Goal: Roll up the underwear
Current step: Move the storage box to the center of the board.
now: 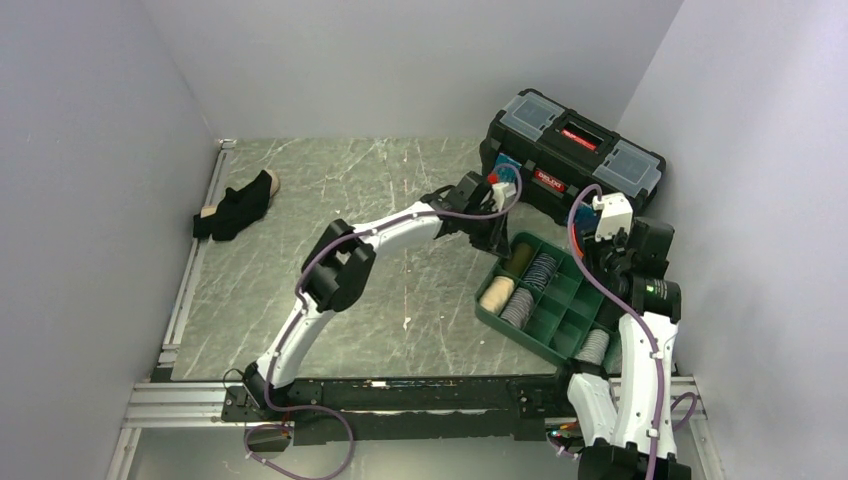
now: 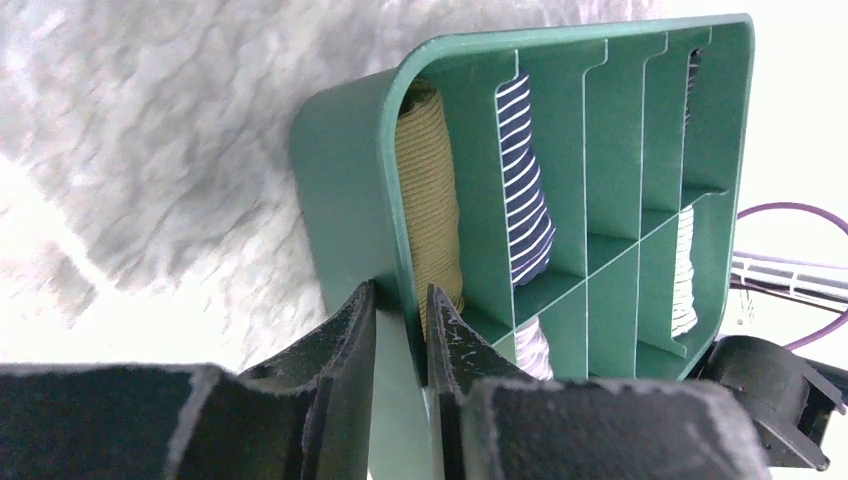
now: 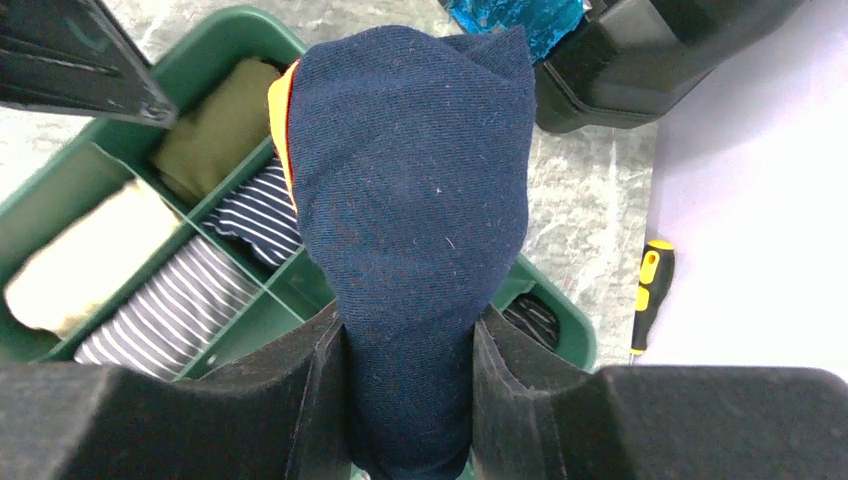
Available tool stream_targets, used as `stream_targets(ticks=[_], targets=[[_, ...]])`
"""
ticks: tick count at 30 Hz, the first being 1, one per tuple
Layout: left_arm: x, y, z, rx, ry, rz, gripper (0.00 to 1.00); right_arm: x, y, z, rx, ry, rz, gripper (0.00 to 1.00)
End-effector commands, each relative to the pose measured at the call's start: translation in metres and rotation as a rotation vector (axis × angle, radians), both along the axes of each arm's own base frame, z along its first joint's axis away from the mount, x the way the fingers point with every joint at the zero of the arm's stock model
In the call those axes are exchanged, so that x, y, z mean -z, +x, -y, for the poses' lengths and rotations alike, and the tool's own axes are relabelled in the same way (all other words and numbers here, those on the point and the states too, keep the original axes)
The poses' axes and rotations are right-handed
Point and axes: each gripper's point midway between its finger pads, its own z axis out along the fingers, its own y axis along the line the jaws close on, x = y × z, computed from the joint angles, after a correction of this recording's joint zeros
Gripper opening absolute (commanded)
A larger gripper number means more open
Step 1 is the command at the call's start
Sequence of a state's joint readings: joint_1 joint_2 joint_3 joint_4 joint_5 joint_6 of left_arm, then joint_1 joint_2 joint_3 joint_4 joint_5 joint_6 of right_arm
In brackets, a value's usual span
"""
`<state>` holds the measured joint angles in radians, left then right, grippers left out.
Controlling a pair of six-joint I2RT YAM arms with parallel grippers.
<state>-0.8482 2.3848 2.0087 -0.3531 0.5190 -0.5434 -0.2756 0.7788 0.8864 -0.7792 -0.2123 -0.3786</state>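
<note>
Matt navy cloth underwear (image 3: 410, 180), glossy green plastic tray (image 2: 345, 200)

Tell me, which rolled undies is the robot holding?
The dark navy roll with an orange edge, pinched in the right gripper; the others lie in the green tray.

Soft even light; washed-out glare on the table (image 2: 150, 130), wrist views' foreground blurred.
</note>
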Motion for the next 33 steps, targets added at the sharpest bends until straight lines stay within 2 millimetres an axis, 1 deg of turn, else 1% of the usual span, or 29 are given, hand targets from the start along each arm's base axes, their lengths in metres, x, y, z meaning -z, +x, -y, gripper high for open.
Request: stream_targets(ticks=[1, 3, 4, 5, 7, 10, 13, 15, 17, 20, 22, 23, 25, 26, 28, 31, 33], targets=[[0.002, 0.01, -0.039, -0.044, 0.048, -0.002, 0.13, -0.001, 0.003, -0.002, -0.028, -0.002, 0.01, 0.0], [0.004, 0.016, -0.055, -0.072, 0.06, -0.005, 0.08, 0.0, 0.003, -0.005, -0.053, 0.004, 0.003, 0.0], [0.0, 0.02, -0.064, -0.085, 0.056, 0.002, 0.06, 0.001, 0.003, -0.008, -0.073, 0.008, -0.003, 0.0], [0.001, 0.024, -0.073, -0.102, 0.064, 0.002, 0.04, 0.002, 0.003, -0.012, -0.098, 0.022, -0.007, 0.0], [-0.004, 0.033, -0.094, -0.146, 0.062, 0.019, 0.0, 0.006, 0.005, -0.02, -0.141, 0.051, -0.017, 0.0], [-0.008, 0.046, -0.124, -0.222, 0.032, 0.002, 0.0, 0.014, 0.01, -0.034, -0.214, 0.124, -0.058, 0.0], [-0.005, 0.054, -0.155, -0.31, 0.017, -0.037, 0.0, 0.019, 0.021, -0.044, -0.269, 0.179, -0.074, 0.0], [-0.006, 0.054, -0.169, -0.367, 0.002, -0.063, 0.0, 0.022, 0.03, -0.052, -0.305, 0.211, -0.088, 0.0], [-0.01, 0.052, -0.176, -0.414, -0.025, -0.081, 0.0, 0.024, 0.038, -0.061, -0.34, 0.223, -0.101, 0.0], [-0.014, 0.042, -0.172, -0.432, -0.067, -0.155, 0.0, 0.03, 0.05, -0.075, -0.376, 0.219, -0.112, 0.0], [-0.018, 0.032, -0.159, -0.414, -0.13, -0.203, 0.0, 0.034, 0.054, -0.083, -0.404, 0.219, -0.127, 0.0], [-0.018, 0.023, -0.152, -0.397, -0.141, -0.228, 0.05, 0.036, 0.056, -0.084, -0.407, 0.224, -0.128, 0.0], [-0.016, 0.004, -0.139, -0.354, -0.134, -0.263, 0.18, 0.037, 0.058, -0.086, -0.422, 0.231, -0.134, 0.0], [-0.015, -0.005, -0.132, -0.335, -0.134, -0.277, 0.25, 0.036, 0.059, -0.087, -0.428, 0.235, -0.134, 0.0], [-0.018, -0.025, -0.117, -0.291, -0.145, -0.31, 0.36, 0.034, 0.062, -0.087, -0.43, 0.24, -0.136, 0.0], [-0.022, -0.044, -0.106, -0.241, -0.141, -0.313, 0.58, 0.037, 0.064, -0.084, -0.414, 0.235, -0.153, 0.0], [-0.023, -0.051, -0.105, -0.227, -0.137, -0.306, 0.66, 0.044, 0.062, -0.081, -0.406, 0.222, -0.182, 0.0]])
